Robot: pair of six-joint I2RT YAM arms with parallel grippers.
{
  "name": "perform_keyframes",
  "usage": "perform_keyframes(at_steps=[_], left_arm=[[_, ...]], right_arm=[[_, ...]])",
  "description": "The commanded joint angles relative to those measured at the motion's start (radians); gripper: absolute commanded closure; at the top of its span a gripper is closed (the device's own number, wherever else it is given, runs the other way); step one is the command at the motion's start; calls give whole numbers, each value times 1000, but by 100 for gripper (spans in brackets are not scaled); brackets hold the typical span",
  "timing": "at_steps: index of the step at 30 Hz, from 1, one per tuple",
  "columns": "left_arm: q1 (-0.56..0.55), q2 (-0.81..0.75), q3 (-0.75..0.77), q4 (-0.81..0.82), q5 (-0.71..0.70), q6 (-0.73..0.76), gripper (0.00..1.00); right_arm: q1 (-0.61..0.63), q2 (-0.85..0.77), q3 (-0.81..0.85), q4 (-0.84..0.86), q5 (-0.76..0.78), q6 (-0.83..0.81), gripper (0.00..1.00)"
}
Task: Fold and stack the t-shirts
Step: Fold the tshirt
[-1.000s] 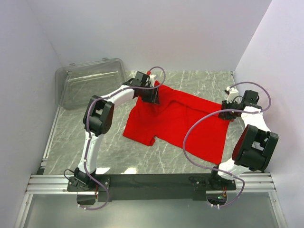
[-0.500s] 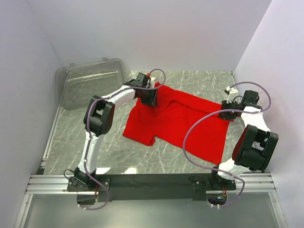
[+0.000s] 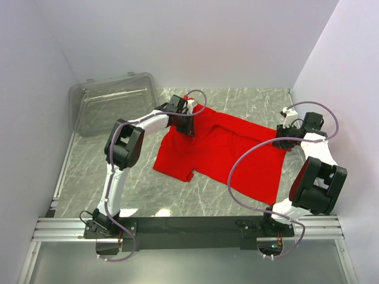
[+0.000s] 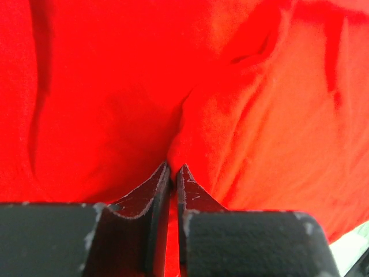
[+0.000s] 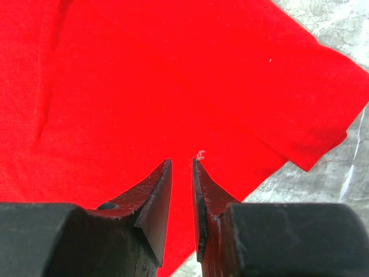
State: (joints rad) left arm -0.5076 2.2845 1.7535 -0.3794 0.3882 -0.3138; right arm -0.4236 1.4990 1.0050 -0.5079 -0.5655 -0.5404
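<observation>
I am pinching a thin t-shirt (image 3: 231, 151) ridge at 11 o'clock with my left fingers (image 4: 147, 196); pulling may slip it. My right fingers (image 5: 153, 196) at 3 o'clock are gripping nothing.

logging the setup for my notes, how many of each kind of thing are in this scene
red t-shirt: 1
clear plastic bin: 1
robot arms: 2, the left arm and the right arm
total: 4

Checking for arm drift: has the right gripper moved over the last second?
No. The right gripper stays at the plain red cloth t-shirt's right edge, equally near the marble table's far-right corner.
</observation>
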Motion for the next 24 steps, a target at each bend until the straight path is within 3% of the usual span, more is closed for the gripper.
perform_keyframes(at_steps=[1, 7, 11, 18, 24], left_arm=[[-6, -155, -92, 138, 44, 57, 87], [-8, -267, -234, 188, 141, 182, 86], [-9, -322, -314, 240, 173, 222, 79], [-45, -318, -298, 180, 265, 303, 77], [-81, -293, -281, 139, 244, 343, 78]], right_arm=[[-6, -43, -14, 20, -2, -4, 72], [-6, -48, -11, 14, -4, -4, 72], [-6, -52, -14, 11, -1, -6, 72], [-6, -57, -6, 2, -2, -4, 72], [-7, -65, -2, -4, -1, -6, 72]])
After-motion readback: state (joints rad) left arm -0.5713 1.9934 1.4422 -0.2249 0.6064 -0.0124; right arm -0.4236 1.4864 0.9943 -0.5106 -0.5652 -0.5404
